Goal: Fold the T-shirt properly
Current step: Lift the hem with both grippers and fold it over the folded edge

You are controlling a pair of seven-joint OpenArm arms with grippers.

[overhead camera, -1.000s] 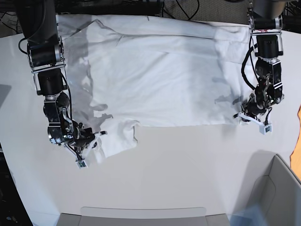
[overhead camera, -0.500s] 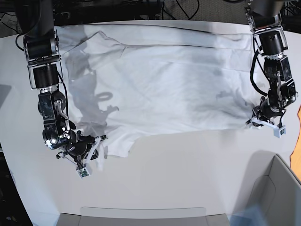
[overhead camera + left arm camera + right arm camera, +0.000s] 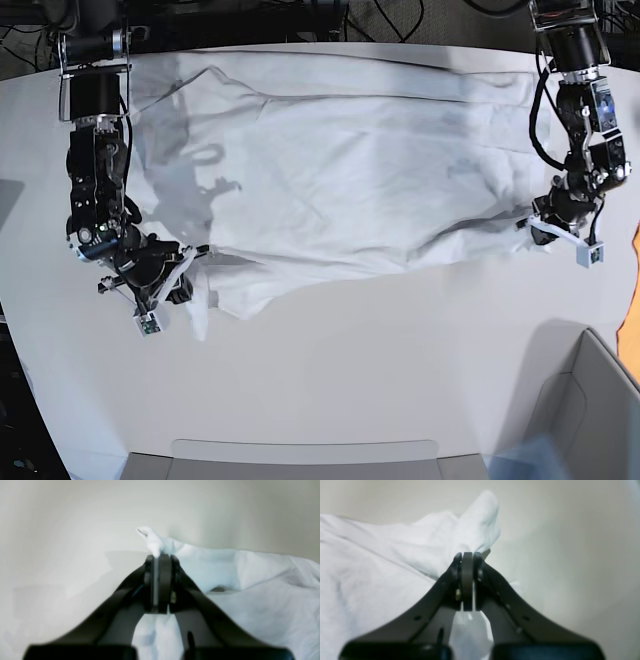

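t-shirt (image 3: pixel 340 170) lengthwise across table, seemingly collar rightward

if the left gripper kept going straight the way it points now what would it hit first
Shut on a corner of the wrinkled white cotton T-shirt, the left gripper has that pinched tip ahead of it, then only bare smooth white tabletop. The way looks free, though depth is unclear.

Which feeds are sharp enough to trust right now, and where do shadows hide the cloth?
Base view: sharp; arm shadows darken the T-shirt near its left side. Left wrist view: soft focus, left gripper blurred, pinched cloth readable. Right wrist view: equally soft around the right gripper, background washed out.
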